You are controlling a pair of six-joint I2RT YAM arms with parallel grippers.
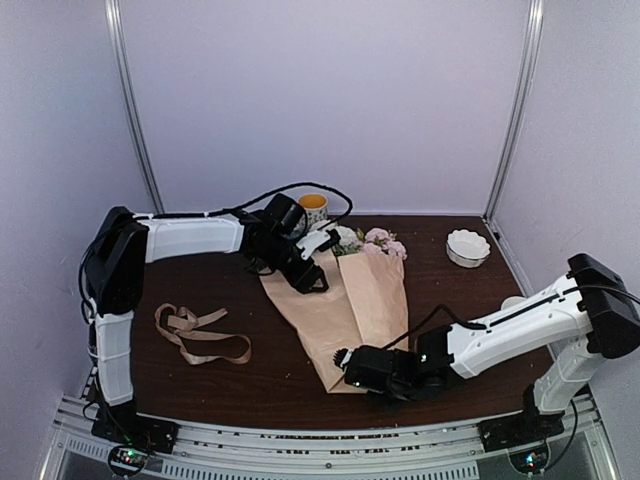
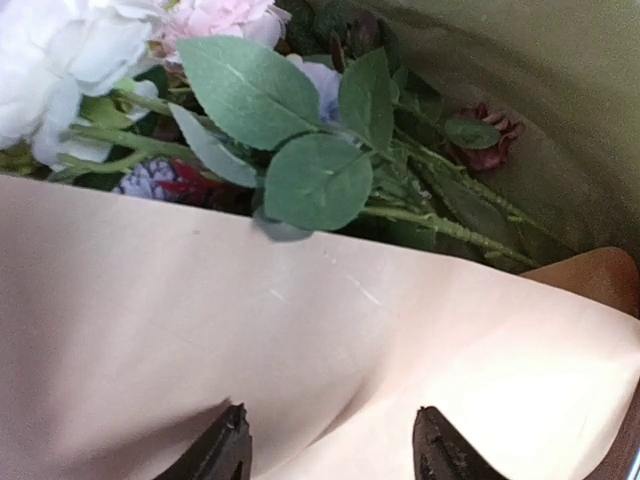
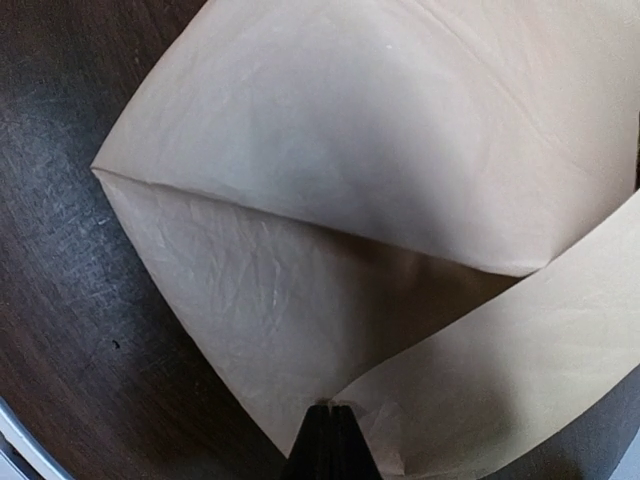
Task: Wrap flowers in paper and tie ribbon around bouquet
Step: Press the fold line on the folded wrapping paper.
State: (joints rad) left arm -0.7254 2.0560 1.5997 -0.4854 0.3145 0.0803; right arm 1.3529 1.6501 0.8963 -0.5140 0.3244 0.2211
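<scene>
Hidden: stems of the flowers (image 1: 368, 240) mostly under the paper (image 1: 335, 315).
Bouquet (image 1: 350, 300): one crinkled peach cone lying on the table (image 1: 200, 290), blooms at the far end.
Left gripper (image 2: 330, 445): parted, empty, over smooth paper.
Right gripper (image 3: 330, 425): closed at the cone's narrow tip; whether it pinches paper is unclear.
Others: one looped ribbon (image 1: 198, 335), one cup (image 1: 313, 207), two bowls (image 1: 468, 247).

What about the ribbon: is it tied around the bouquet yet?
No, the ribbon lies loose on the table, left of the bouquet.

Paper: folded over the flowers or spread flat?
Folded: the paper laps over itself in a cone, flowers poking out its far end.
</scene>
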